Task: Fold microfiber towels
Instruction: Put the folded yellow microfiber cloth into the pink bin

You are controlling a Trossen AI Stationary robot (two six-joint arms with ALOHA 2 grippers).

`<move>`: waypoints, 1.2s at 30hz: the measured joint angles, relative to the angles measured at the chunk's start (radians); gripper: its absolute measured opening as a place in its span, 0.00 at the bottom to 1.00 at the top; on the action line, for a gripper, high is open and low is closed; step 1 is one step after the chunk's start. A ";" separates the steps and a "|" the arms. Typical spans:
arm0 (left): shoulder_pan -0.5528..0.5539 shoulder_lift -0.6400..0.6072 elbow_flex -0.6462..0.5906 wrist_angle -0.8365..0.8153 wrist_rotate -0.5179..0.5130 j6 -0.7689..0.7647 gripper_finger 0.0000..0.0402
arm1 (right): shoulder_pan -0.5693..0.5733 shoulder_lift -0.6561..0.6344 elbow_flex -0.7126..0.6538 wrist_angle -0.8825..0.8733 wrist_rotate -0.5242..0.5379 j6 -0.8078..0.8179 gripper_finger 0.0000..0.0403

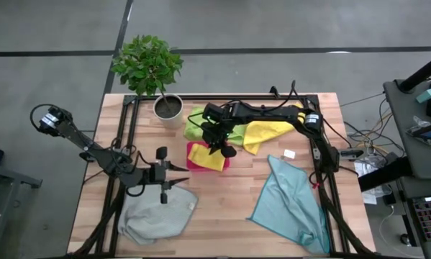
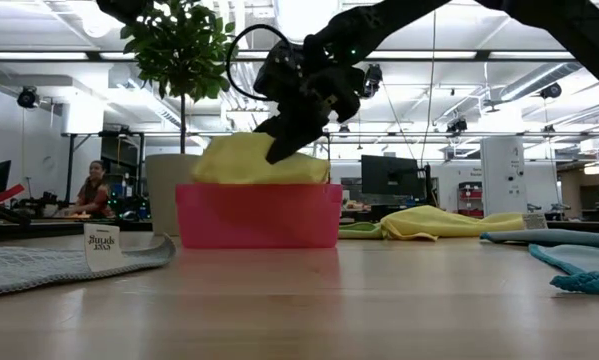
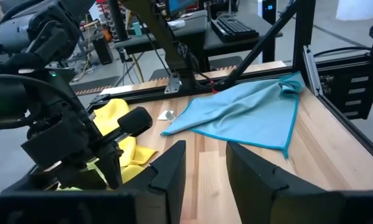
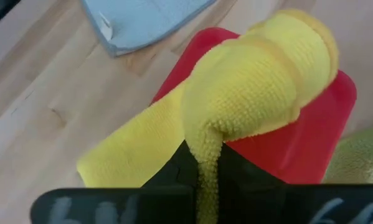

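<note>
A pink tray (image 1: 191,152) stands mid-table with a yellow towel (image 1: 209,160) bundled in it. My right gripper (image 1: 226,150) is over the tray, shut on that towel (image 4: 261,74). A second yellow towel (image 1: 264,132) and a lime green one (image 1: 193,126) lie flat behind the tray. A teal towel (image 1: 291,205) lies spread at the near right. A grey towel (image 1: 157,217) lies at the near left. My left gripper (image 1: 183,175) hovers high above the grey towel's far edge, open with nothing between its fingers (image 3: 167,174). My right gripper pinches a bunched fold of the yellow towel (image 4: 206,155) between its two fingers. It comes slanting down from the far right. The towel humps up just beyond the fingertips (image 2: 279,148), and the rest lies in and over the pink tray (image 4: 311,143).
A potted plant (image 1: 168,106) stands at the far left of the table. A black frame rail (image 1: 129,137) runs round the table's edges. A small white tag (image 1: 289,153) lies beside the teal towel. Bare wood shows in the middle near the front (image 1: 226,208).
</note>
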 joint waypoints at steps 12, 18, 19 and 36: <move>0.001 0.000 0.000 0.000 -0.030 0.029 0.25 | 0.003 0.001 0.000 0.003 0.073 -0.011 0.12; 0.001 0.000 0.000 0.002 -0.048 0.046 0.25 | 0.003 0.000 0.000 0.040 0.165 -0.010 0.22; 0.001 0.000 0.000 0.003 -0.051 0.046 0.25 | 0.002 -0.001 0.000 0.040 0.194 -0.008 0.23; 0.086 0.008 0.000 -0.007 -0.098 0.050 0.25 | -0.012 -0.123 -0.001 0.036 0.294 -0.008 0.20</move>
